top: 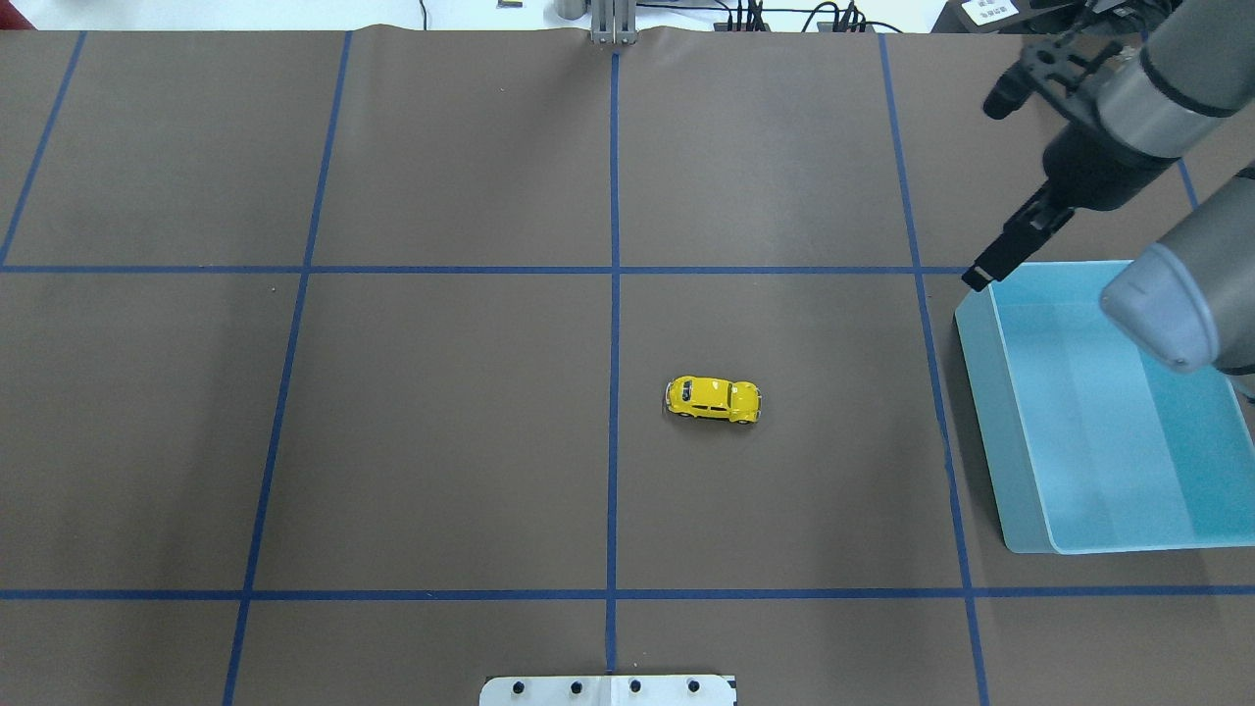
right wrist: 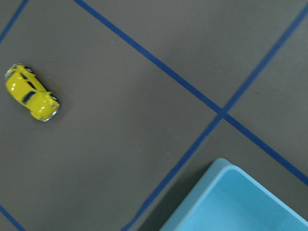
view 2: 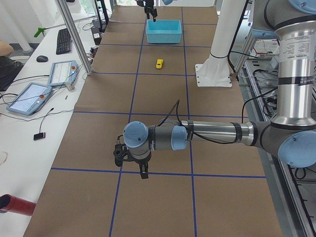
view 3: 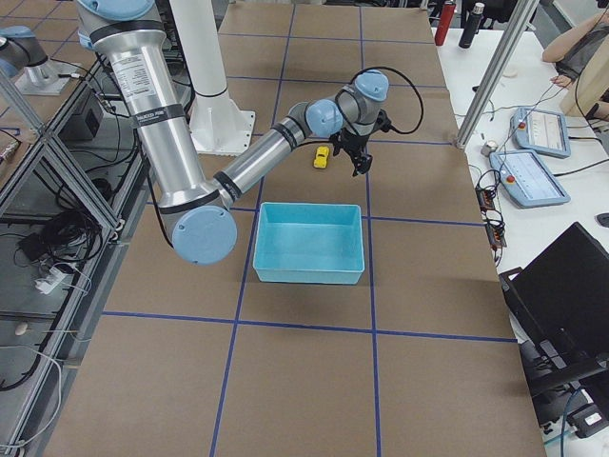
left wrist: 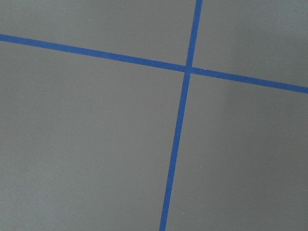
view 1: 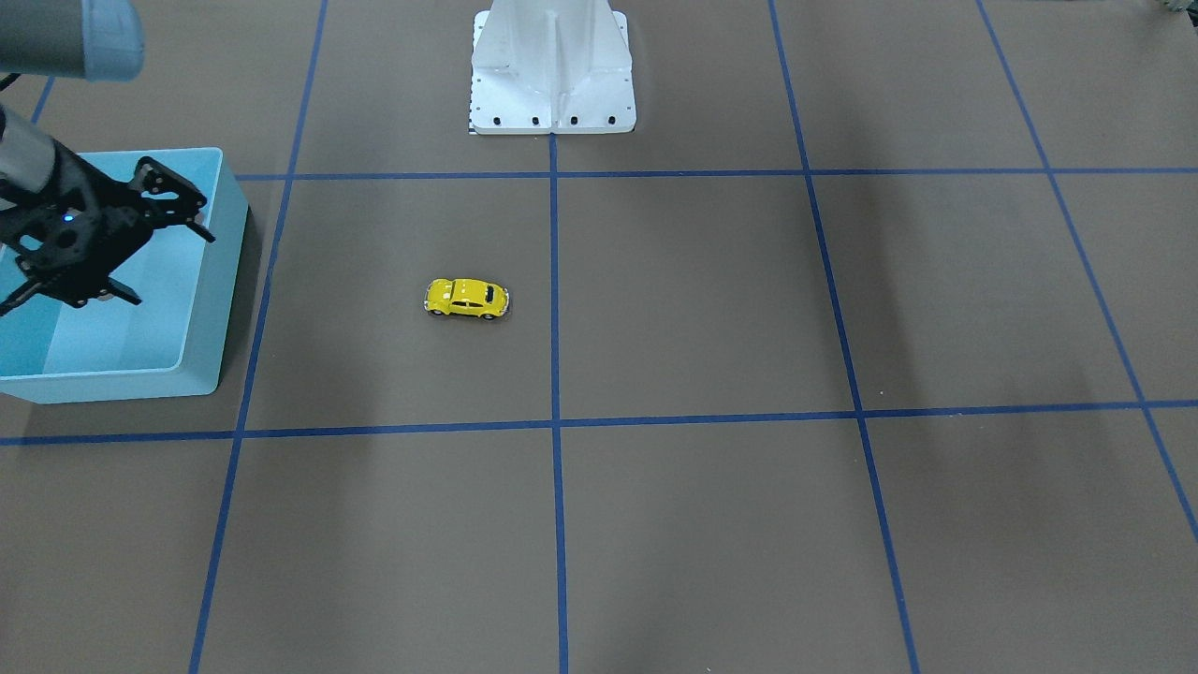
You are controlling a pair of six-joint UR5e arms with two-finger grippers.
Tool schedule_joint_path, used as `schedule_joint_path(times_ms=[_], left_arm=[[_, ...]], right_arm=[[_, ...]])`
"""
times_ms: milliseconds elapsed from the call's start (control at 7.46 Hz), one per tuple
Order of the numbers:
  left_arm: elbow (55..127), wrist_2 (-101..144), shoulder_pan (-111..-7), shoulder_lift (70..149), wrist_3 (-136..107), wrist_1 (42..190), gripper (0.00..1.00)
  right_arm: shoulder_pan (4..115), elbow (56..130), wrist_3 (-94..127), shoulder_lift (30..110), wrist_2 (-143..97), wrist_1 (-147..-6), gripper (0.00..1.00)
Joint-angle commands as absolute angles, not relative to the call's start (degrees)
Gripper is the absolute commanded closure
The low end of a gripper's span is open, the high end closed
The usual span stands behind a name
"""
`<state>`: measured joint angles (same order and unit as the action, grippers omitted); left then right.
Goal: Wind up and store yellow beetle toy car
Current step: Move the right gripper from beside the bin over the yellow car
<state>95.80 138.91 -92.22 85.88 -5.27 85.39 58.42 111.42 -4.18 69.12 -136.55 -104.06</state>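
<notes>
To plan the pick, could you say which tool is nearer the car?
Right. The right tool hangs by the bin near the car; the left tool is far down the table.

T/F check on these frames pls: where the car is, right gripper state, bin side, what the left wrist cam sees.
1. The tiny glossy yellow beetle toy car sits inside the light blue plastic bin. False: it stands on the brown table, apart from the bin.
2. The right gripper is open and holds nothing. True.
3. The car is upright on its wheels. True.
4. The left wrist view shows the car. False: it shows only table and blue tape lines.
5. The bin is on the robot's left side. False: it is on the right, by the right arm.
</notes>
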Motion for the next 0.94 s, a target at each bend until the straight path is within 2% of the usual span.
schedule_joint_path(times_ms=[0, 402, 804], left_arm=[[95.80, 138.69, -92.29, 85.70, -5.27, 85.25, 0.00], [95.63, 138.69, -92.20, 85.69, -5.27, 85.25, 0.00], [95.45, 138.60, -92.29, 85.52, -5.27, 85.25, 0.00]], right_arm=[[49.70, 111.27, -6.84, 62.25, -129.61, -104.50, 0.00], [39.66, 109.70, -14.74, 61.70, -112.90, -104.15, 0.02], [34.47, 99.43, -15.47, 55.21, -109.51, -104.24, 0.03]])
